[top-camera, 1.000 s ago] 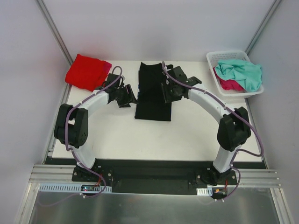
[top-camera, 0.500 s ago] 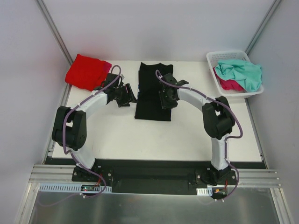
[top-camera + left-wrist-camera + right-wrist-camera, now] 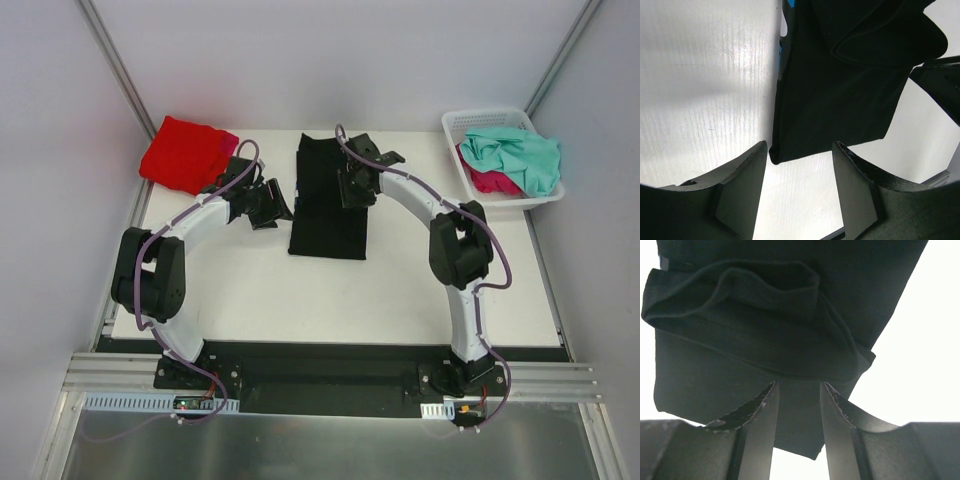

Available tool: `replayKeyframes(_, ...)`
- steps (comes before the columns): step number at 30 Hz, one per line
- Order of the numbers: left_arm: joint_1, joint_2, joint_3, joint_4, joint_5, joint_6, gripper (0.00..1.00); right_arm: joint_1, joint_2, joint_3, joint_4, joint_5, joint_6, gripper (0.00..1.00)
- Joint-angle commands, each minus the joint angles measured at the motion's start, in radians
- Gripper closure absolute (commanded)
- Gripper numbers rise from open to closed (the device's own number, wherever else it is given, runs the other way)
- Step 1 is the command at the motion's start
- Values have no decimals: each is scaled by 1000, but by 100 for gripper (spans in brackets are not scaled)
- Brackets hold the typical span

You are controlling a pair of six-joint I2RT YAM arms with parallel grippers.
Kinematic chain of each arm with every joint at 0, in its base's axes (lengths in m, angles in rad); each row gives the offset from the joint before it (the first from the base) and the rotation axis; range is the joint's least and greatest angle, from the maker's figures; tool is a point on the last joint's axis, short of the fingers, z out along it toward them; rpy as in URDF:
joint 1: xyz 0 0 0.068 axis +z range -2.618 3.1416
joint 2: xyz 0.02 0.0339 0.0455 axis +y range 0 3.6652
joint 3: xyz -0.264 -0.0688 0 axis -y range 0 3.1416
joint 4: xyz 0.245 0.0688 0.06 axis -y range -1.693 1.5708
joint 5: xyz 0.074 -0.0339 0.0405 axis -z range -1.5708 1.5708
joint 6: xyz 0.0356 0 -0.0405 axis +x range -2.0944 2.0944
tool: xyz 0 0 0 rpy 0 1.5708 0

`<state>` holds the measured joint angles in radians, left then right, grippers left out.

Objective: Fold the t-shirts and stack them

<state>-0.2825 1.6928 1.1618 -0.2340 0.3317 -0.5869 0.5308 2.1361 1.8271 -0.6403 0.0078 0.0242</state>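
Progress: part-way, by my read. Red t-shirt (image 3: 180, 152) is folded and parked at the table's far corner, beyond the L gripper (image 3: 270, 205) on its outer side. It looks like the base of the stack.

Black t-shirt (image 3: 327, 225) lies mid-table as a long narrow strip w/ sides turned in. It is right under the R gripper (image 3: 355, 188) and just inboard of the L gripper. Its lengthwise fold isn't finished: in the R wrist view a rumpled doubled hem sits at the fingertips (image 3: 762, 410), over the flat layer.

Teal t-shirt (image 3: 520, 155) and magenta-pink t-shirt (image 3: 490, 182) are bunched, unfolded, in the white lattice basket (image 3: 470, 125), well off to the R gripper's outer side. So approx. one done, one in hand, two untouched, plus the stacking.

R gripper: fingers about half apart, cloth fold against the tips. Can't tell if it's pinched or just lying in front.

L gripper: half open, holding nothing. It hovers w/ the black shirt's near corner showing btwn its fingers and bare table (image 3: 300, 300) around it.

Surface: white matt tabletop w/ faint grain, smooth, so cloth should slide easily.

Room: plain pale walls on three sides, aluminium posts (image 3: 110, 60) at the far corners, a metal rail at the arm bases.
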Motion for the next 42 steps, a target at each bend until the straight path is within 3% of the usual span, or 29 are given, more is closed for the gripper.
replayKeyframes(1, -9, -38, 3, -27, -13, 13, 46, -12, 56, 66, -39, -31, 0, 59)
replayKeyframes(8, -9, -35, 15, -40, -16, 21, 45, -26, 129, 153, -13, -19, -12, 59)
replayKeyframes(13, -9, -50, 12, -53, -20, 19, 45, -55, 217, 360, -67, -14, -20, 60)
replayKeyframes(21, -9, -71, -11, -62, -22, 19, 46, -89, 162, 347, -10, 89, -86, 59)
replayKeyframes(29, -17, -81, -24, -39, -34, 3, 45, -43, -97, 3, 27, -30, -29, 58)
replayKeyframes(42, -58, 44, 46, -34, -13, -5, 46, 31, -130, -186, -47, -104, 45, 58)
